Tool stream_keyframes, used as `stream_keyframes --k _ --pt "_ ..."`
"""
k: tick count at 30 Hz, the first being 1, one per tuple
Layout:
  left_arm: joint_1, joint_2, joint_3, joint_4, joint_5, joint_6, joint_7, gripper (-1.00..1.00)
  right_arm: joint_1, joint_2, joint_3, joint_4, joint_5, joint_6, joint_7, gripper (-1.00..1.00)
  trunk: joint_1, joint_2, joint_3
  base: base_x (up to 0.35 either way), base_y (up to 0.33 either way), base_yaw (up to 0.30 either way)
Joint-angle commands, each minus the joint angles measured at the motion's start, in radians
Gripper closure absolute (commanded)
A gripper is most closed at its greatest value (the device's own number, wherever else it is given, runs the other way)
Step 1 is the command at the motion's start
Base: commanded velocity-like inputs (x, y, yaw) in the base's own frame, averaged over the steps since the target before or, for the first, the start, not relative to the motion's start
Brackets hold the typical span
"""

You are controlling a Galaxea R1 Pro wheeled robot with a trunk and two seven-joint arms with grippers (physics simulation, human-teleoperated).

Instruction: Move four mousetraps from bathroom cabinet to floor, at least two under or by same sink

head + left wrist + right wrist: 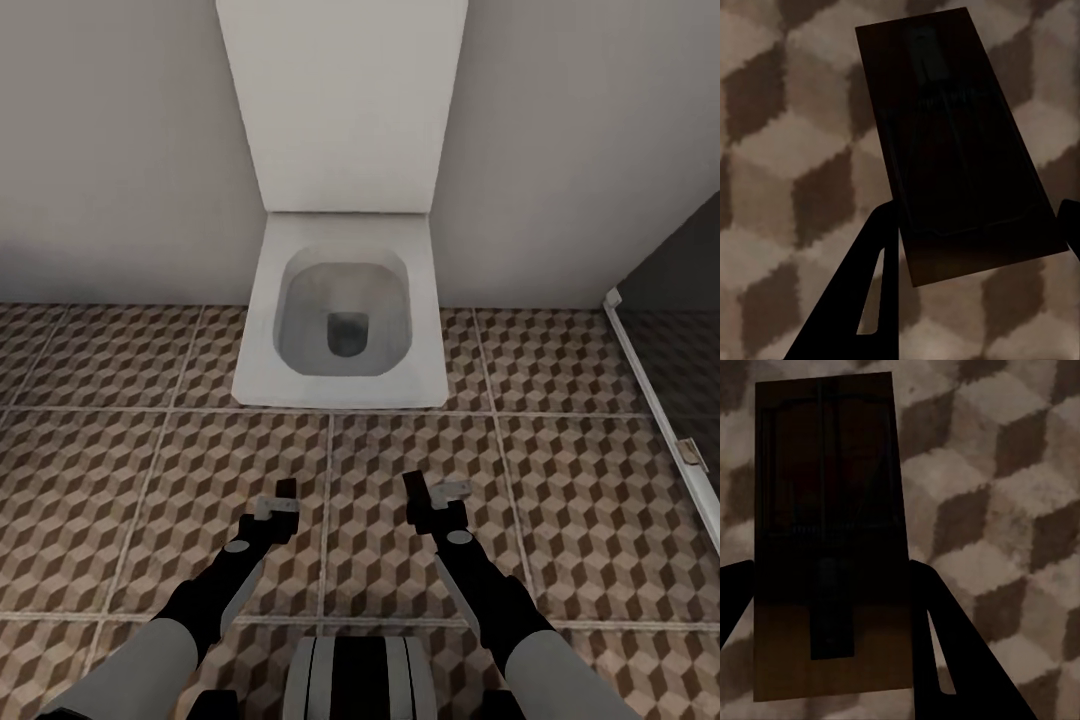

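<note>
So the robot's mid-carry here, each arm hauling a mousetrap over the bathroom floor [560, 480], parked facing a white toilet [345, 310] against the wall. The left gripper [277, 505] is clamped on one mousetrap [956, 142], the board sticking out past the fingers with its near end pinched between them. The right gripper [436, 497] is doing the same with the other mousetrap [829, 532]. There's no sink here, so the next move is probably turning to find the vanity, then lowering both traps flat onto the tiles beside it.
</note>
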State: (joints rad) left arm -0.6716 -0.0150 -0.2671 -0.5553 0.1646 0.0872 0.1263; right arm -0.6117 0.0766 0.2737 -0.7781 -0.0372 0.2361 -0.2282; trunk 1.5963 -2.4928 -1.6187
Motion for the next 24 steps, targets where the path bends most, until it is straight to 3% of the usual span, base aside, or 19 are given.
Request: stream_keyframes --k 1,24 --pt "0.000 0.001 -0.007 -0.002 0.009 0.005 0.009 1.00 0.000 0.000 0.004 -0.001 -0.007 0.005 -0.007 1.00 0.000 0.000 -0.001 0.000 0.000 0.000" --pt "0.000 0.001 -0.007 0.000 0.010 0.005 0.009 1.00 0.000 0.000 0.004 0.005 -0.007 0.005 -0.007 1.00 0.000 0.000 -0.010 0.000 0.000 0.000"
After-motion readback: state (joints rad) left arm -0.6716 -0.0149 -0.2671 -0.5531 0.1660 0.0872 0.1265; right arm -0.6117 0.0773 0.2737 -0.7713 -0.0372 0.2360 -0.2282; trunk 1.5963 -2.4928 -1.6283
